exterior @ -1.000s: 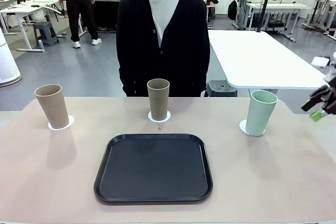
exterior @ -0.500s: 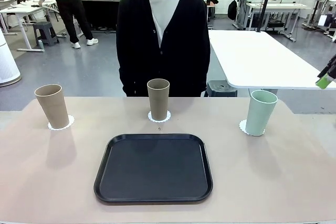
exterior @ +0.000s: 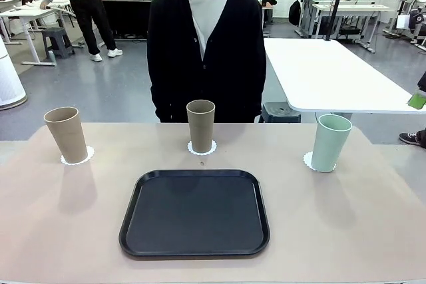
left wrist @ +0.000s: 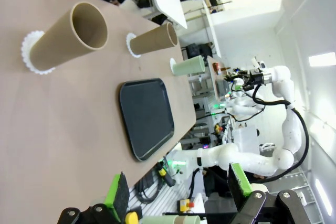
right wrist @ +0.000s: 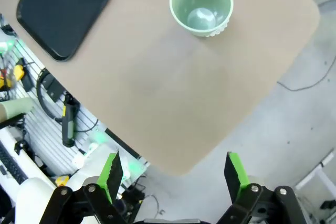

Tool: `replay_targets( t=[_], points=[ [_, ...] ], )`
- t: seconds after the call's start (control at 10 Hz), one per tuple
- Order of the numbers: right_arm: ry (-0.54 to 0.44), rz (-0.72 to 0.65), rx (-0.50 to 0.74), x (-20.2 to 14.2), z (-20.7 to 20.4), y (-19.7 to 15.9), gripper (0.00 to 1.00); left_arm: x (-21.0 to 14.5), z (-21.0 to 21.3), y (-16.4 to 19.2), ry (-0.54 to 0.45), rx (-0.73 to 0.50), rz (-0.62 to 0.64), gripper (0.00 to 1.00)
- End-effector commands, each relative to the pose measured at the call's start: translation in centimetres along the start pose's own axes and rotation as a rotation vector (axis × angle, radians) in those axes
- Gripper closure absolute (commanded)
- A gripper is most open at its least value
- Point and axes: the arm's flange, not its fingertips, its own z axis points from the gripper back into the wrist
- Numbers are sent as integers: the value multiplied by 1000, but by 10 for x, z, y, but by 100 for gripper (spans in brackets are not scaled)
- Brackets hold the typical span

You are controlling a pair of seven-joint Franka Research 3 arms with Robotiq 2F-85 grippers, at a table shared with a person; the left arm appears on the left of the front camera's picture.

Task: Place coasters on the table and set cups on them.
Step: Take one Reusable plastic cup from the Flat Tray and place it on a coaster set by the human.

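Three cups stand upright on the beige table, each on a lacy white coaster. The left tan cup is on a coaster, the middle tan cup on a coaster, and the mint cup on a coaster. My left gripper is open and empty, well back from the left tan cup. My right gripper is open and empty, high above the table's corner, with the mint cup below it. One of its green fingertips shows at the right edge.
An empty black tray lies in the middle of the near half of the table. A person in a black cardigan stands at the far side behind the middle cup. A white table stands beyond on the right.
My right gripper has risen and drawn off to the right, from beside the mint cup to the picture's edge. Cups, coasters and tray have not moved.
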Motion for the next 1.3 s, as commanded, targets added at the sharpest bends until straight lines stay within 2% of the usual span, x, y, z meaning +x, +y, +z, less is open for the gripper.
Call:
replay_targets(
  t=[0.0,1.0,1.1,1.2],
  points=[
    [-36,4,-19,-3,1,-6,0,-1,2,-2,-9,-8,-7,0],
    [-34,2,-5,-2,3,-6,0,-1,2,-2,-9,-8,-7,0],
    [-173,-202,160,-28,3,-28,0,-1,2,-2,-9,-8,-7,0],
    [-250,-321,398,-54,-1,-61,0,-1,2,-2,-9,-8,-7,0]
  ],
)
